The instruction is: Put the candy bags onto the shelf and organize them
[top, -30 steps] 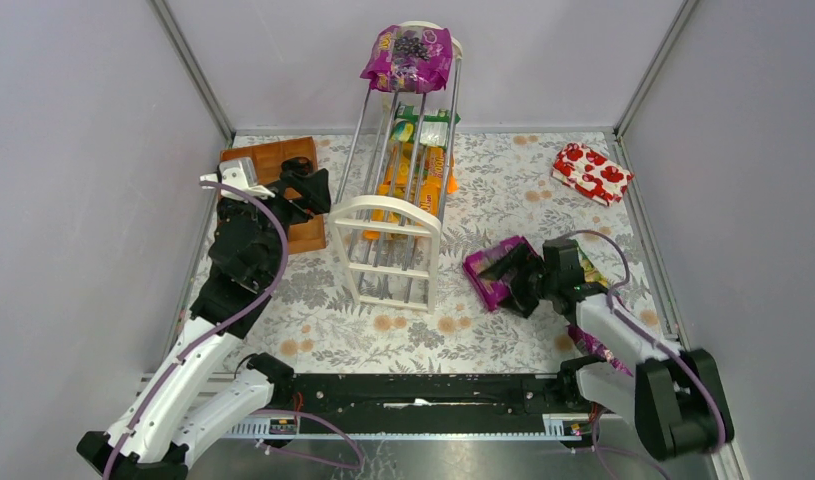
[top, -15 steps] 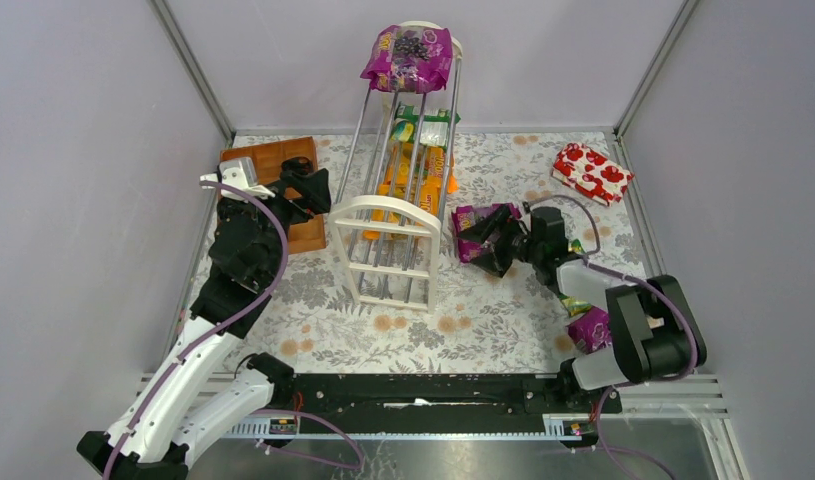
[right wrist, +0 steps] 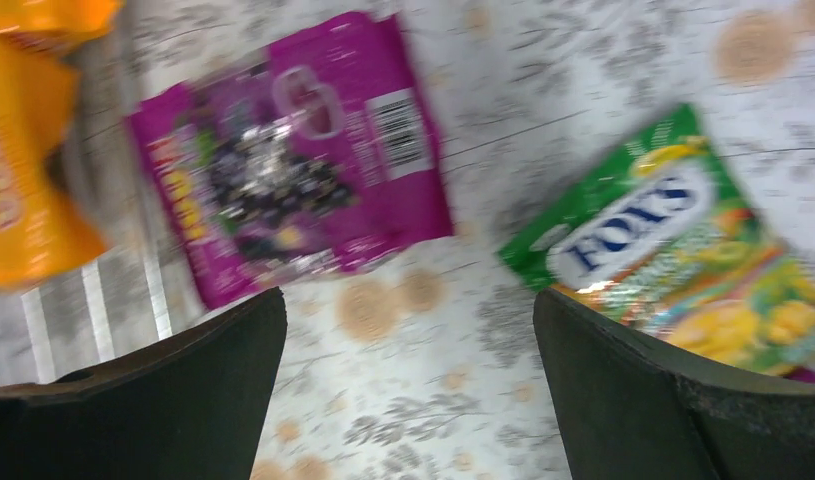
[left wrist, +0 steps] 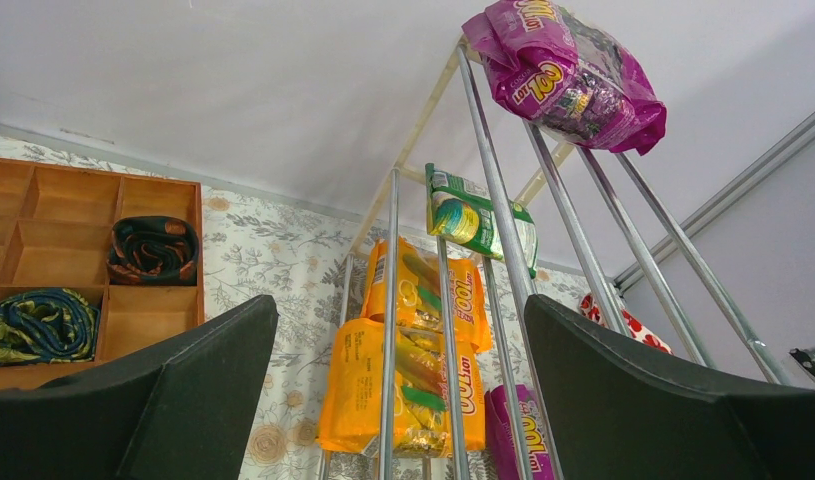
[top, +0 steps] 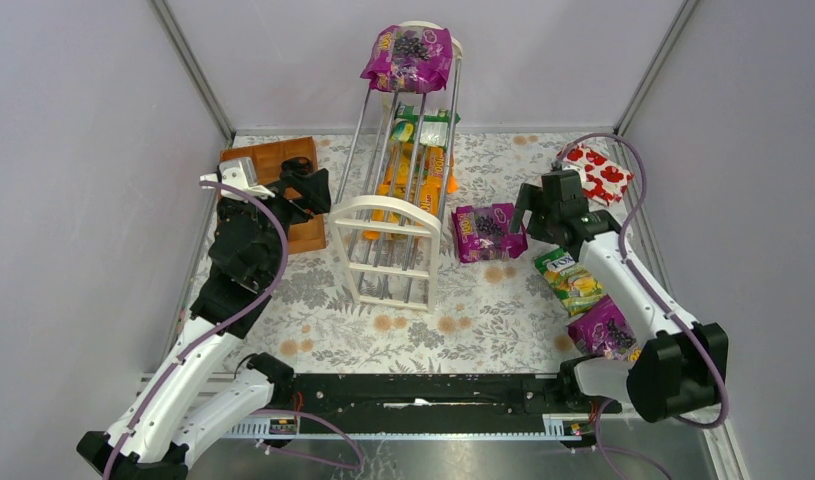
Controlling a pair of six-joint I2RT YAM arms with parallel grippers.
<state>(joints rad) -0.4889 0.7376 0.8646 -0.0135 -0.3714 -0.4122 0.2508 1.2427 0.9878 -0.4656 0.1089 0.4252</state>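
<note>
The right gripper (right wrist: 408, 310), spread wide and empty over the purple candy bag (top: 488, 231) lying flat on the counter (top: 503, 310), could skid the glossy film against the shelf (top: 388, 215).

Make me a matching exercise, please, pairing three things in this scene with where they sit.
Things:
1. tray
2. red packet
3. orange bags

Places:
A. on the rods of the shelf
B. far right corner of the table
C. left of the shelf

Pairs: 1-C, 2-B, 3-A
</note>
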